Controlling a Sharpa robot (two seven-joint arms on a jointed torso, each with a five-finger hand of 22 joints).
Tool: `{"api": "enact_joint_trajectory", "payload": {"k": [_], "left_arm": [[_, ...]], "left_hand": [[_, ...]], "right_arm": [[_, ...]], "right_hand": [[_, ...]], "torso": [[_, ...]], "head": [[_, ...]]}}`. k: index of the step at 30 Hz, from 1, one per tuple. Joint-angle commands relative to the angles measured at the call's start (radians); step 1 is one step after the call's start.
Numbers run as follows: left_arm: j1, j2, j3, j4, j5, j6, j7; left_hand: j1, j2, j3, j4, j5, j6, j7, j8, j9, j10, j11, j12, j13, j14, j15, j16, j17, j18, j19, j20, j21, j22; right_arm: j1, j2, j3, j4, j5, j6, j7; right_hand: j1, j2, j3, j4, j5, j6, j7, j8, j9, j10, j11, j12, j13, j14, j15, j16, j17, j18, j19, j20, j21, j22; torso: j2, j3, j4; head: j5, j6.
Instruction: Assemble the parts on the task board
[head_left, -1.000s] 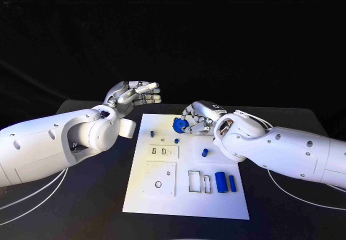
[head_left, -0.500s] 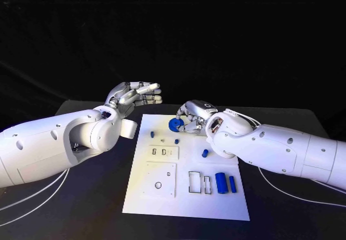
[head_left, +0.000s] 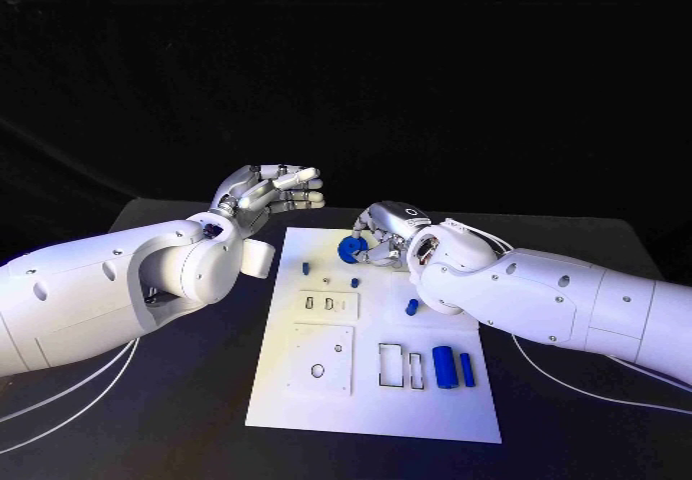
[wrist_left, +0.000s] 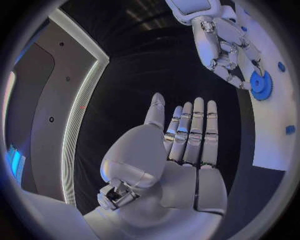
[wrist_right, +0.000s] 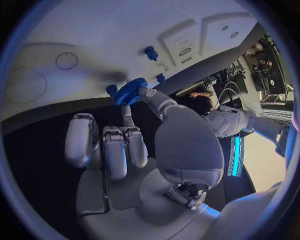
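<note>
The right hand (head_left: 387, 236) is silver with a white arm behind it, and at its fingertips sits a bright blue gear (head_left: 351, 250), toothed round its rim. The task board (head_left: 325, 400) under it is plain white, with thin dark outlines marking its slots. Just beside the right hand's wrist lies a small blue peg (head_left: 410, 306); nearer the arm's elbow, two blue cylinders (head_left: 451, 367) lie side by side. The left hand (head_left: 267, 192) is silver too, pale at the fingertips, above a black worktop (head_left: 173, 420). White cables (head_left: 65, 395) trail across that black surface.
</note>
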Motion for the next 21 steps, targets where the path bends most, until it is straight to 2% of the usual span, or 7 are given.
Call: {"api": "enact_joint_trajectory", "payload": {"k": [1, 9, 13, 21], "left_arm": [[0.001, 0.003, 0.001, 0.000, 0.002, 0.012, 0.009], [0.001, 0.005, 0.001, 0.000, 0.002, 0.013, 0.009], [0.001, 0.005, 0.001, 0.000, 0.002, 0.013, 0.009], [0.001, 0.006, 0.001, 0.000, 0.002, 0.013, 0.008]], "left_hand": [[0.000, 0.009, -0.014, -0.007, -0.005, -0.006, 0.002, -0.003, 0.001, -0.007, 0.002, -0.001, 0.001, -0.005, -0.001, -0.004, 0.001, 0.012, 0.000, 0.004, -0.005, -0.001], [0.000, 0.009, -0.014, -0.007, -0.005, -0.006, 0.002, -0.003, 0.001, -0.007, 0.002, -0.001, 0.001, -0.005, -0.001, -0.004, 0.001, 0.012, 0.000, 0.004, -0.005, -0.001], [0.000, 0.009, -0.014, -0.007, -0.005, -0.006, 0.002, -0.003, 0.001, -0.007, 0.002, -0.001, 0.001, -0.005, -0.001, -0.004, 0.001, 0.012, 0.000, 0.004, -0.005, -0.001], [0.000, 0.009, -0.014, -0.007, -0.005, -0.006, 0.002, -0.003, 0.001, -0.007, 0.002, -0.001, 0.001, -0.005, -0.001, -0.004, 0.001, 0.012, 0.000, 0.004, -0.005, -0.001]], "right_arm": [[-0.002, 0.009, 0.000, -0.014, -0.020, 0.013, -0.006], [-0.010, 0.034, 0.000, -0.058, -0.021, 0.020, -0.005], [-0.015, 0.044, -0.001, -0.074, -0.020, 0.025, -0.002], [-0.025, 0.056, -0.001, -0.087, -0.018, 0.032, 0.004]], "right_hand": [[0.007, 0.006, 0.006, 0.000, -0.005, 0.005, 0.000, 0.006, 0.001, 0.056, -0.005, 0.007, 0.195, 0.102, -0.008, 0.006, 0.264, -0.019, 0.009, -0.002, 0.004, 0.002], [0.007, 0.006, 0.006, 0.000, -0.005, 0.005, 0.000, 0.006, 0.001, 0.056, -0.005, 0.007, 0.195, 0.102, -0.008, 0.006, 0.264, -0.019, 0.009, -0.002, 0.004, 0.002], [0.006, 0.006, 0.007, 0.001, -0.006, 0.005, 0.000, 0.006, 0.001, 0.057, -0.004, 0.008, 0.196, 0.102, -0.008, 0.006, 0.264, -0.019, 0.009, -0.002, 0.004, 0.002], [0.005, 0.005, 0.008, 0.001, -0.008, 0.005, 0.000, 0.005, 0.001, 0.056, -0.004, 0.007, 0.195, 0.102, -0.008, 0.006, 0.264, -0.018, 0.008, -0.002, 0.003, 0.001]], "torso": [[-0.001, 0.0000, -0.0006], [0.000, 0.0002, 0.0008], [0.000, 0.0003, -0.0005], [-0.001, 0.0006, -0.0014]], "head": [[0.002, -0.002], [0.005, -0.004], [0.008, -0.006], [0.011, -0.008]]}}
